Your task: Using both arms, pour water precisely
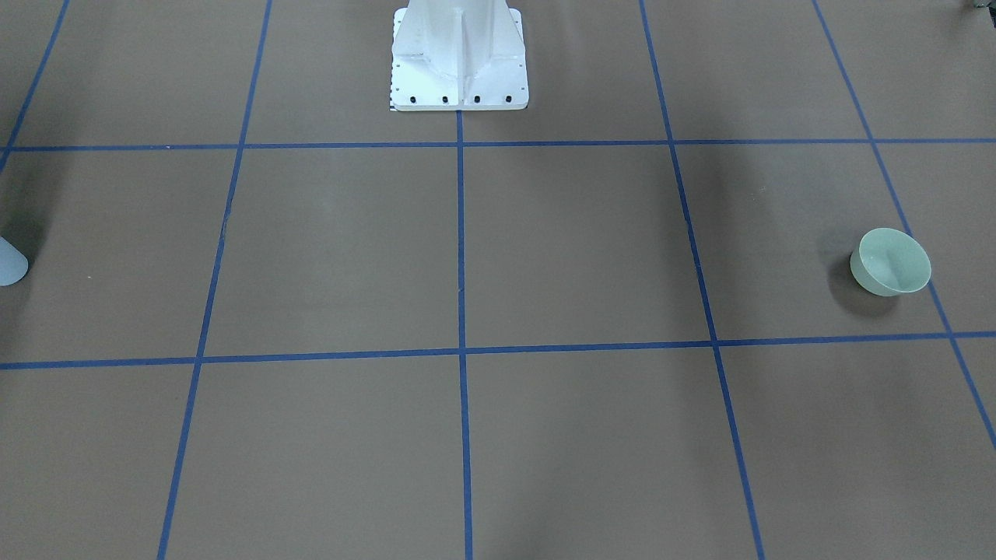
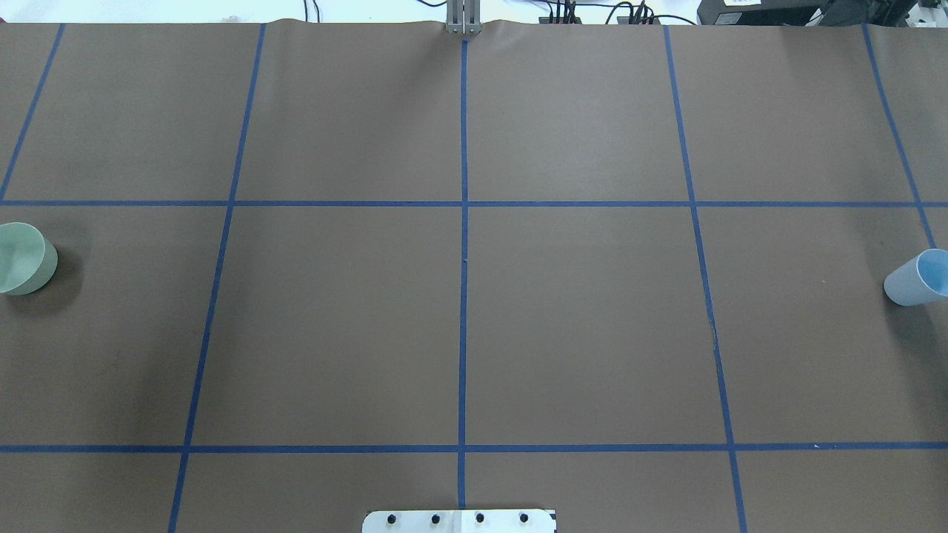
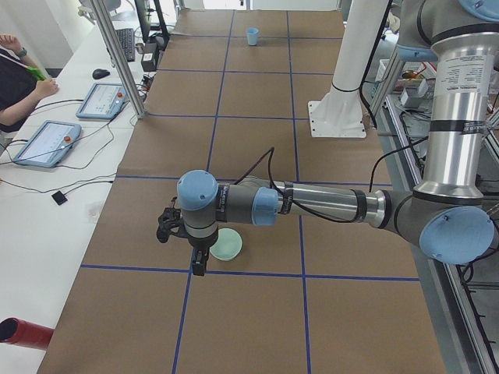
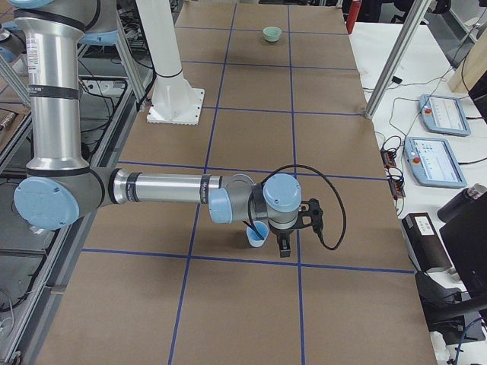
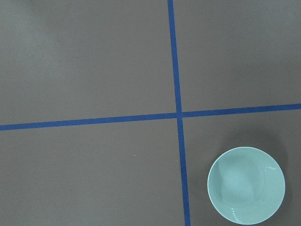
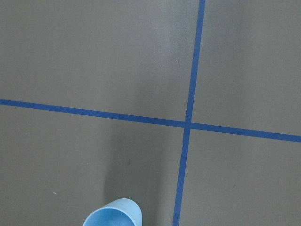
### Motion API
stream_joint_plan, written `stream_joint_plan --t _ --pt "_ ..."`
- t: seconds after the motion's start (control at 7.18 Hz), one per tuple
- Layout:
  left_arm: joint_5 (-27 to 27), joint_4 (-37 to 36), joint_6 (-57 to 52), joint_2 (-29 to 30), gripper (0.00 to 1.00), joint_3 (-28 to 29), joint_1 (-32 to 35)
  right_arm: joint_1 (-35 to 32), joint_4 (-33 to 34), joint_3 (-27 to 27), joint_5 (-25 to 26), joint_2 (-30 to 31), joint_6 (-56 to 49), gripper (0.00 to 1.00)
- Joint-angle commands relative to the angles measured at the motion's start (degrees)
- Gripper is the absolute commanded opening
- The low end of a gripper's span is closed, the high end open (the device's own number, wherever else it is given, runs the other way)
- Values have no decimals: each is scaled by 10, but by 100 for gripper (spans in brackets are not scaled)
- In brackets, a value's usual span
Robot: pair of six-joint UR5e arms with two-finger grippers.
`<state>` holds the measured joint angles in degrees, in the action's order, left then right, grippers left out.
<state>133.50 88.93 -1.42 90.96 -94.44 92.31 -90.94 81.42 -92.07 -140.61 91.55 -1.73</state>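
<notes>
I can't tell how far either gripper's fingers are parted, but they touch nothing. The left gripper (image 3: 198, 263) hangs just beside the green bowl (image 3: 226, 245), and the right gripper (image 4: 285, 245) beside the blue cup (image 4: 257, 234), each low-centre in its side view. I can't make out any water.

Arms were stretched high over the table (image 3: 257, 93), left arm (image 3: 312, 204) by the green bowl (image 1: 890, 262), right arm (image 4: 167, 188) by the blue cup (image 2: 917, 277).

Brown table (image 2: 333, 333) gridded with blue tape (image 2: 464, 296); a white side bench (image 3: 31, 234) alongside carries two tablets (image 3: 45, 142)
</notes>
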Motion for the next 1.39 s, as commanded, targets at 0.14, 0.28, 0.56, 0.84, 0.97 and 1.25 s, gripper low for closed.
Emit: stream_joint_plan --t 0.14,0.28,0.56,0.84,0.97,1.25 --pt "0 1 24 -2 100 5 -12 1 0 0 7 6 -11 99" --pt "0 1 23 -2 100 5 -12 1 0 0 9 3 -11 99" --pt "-1 1 24 -2 100 5 -12 15 1 -13 13 0 -11 99" --pt "-2 1 23 -3 100 5 -12 18 28 -30 66 2 -10 99" --pt "-1 1 24 -3 100 5 -12 10 46 -46 69 4 -11 99" --pt "-2 1 23 -3 100 5 -13 1 122 -90 69 9 -11 99"
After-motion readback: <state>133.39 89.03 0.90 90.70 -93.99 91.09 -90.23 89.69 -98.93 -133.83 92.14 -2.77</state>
